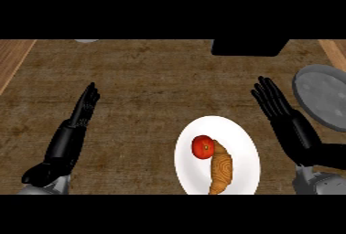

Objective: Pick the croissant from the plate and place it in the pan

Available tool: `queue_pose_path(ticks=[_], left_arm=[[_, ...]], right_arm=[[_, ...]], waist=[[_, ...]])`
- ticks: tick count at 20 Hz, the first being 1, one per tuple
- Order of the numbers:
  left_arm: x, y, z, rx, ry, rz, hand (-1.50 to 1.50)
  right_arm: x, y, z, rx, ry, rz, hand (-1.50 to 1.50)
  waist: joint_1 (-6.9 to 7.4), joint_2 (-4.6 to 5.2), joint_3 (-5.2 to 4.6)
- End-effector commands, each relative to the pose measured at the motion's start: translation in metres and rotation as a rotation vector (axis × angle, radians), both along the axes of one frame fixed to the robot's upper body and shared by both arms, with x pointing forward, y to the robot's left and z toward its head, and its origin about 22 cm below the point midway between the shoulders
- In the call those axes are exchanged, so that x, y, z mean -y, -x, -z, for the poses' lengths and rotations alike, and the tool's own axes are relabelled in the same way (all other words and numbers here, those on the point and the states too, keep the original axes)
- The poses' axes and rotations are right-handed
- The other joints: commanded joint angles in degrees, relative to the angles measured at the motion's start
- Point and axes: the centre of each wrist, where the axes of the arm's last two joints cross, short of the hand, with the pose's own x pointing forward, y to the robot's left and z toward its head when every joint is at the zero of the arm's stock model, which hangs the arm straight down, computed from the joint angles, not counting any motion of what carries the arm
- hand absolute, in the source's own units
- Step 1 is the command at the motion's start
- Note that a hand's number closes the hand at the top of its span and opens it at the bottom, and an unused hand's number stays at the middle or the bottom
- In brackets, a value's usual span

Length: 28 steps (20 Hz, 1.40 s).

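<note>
A golden-brown croissant (221, 169) lies on a white plate (241, 137) near the view's lower edge, right of centre, with a red tomato (202, 147) touching its upper left end. The grey pan (323, 97) sits at the right edge, partly cut off. My right hand (273, 101) is open with straight fingers, between the plate and the pan, above and to the right of the croissant, touching neither. My left hand (86, 106) is open with its fingers up, resting at the left, well away from the plate.
A black object (249, 47) stands at the counter's far edge, right of centre. A pale round item (86, 41) peeks in at the top left. Lighter wooden strips (13, 59) border the counter at both sides.
</note>
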Motion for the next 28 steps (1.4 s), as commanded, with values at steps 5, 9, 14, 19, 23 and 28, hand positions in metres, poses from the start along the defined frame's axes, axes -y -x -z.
queue_pose_path(ticks=[5, 9, 14, 19, 23, 28], left_arm=[[-0.022, -0.006, 0.007, -0.186, -0.086, -0.052, 0.0], [-0.018, -0.002, 0.016, -0.261, -0.083, -0.015, 0.0], [-0.026, -0.014, -0.006, -0.325, -0.073, -0.023, 0.0], [-0.021, -0.02, -0.002, -0.342, -0.069, -0.004, 0.0], [-0.026, -0.025, -0.006, -0.333, -0.082, -0.008, 0.0], [-0.009, -0.025, -0.005, -0.322, -0.092, 0.035, 0.0]], right_arm=[[0.047, 0.0, 0.032, -0.342, 0.317, 0.489, -1.5], [0.111, 0.019, 0.037, -0.35, 0.984, 0.619, 1.5], [0.026, 0.053, 0.074, -0.313, 0.745, 0.894, -1.5], [-0.023, 0.072, 0.075, -0.492, 0.983, 0.739, -1.5], [-0.025, 0.055, 0.041, -0.601, 1.217, 0.704, -1.5], [-0.053, 0.03, 0.016, -0.807, 1.389, 0.502, -1.5]], waist=[[-1.67, 0.71, 0.72], [-1.76, 1.45, -0.13], [-2.54, -0.29, 0.74], [-1.24, 0.16, 0.66], [-0.72, 0.2, 0.58], [0.56, 0.54, 0.61]])
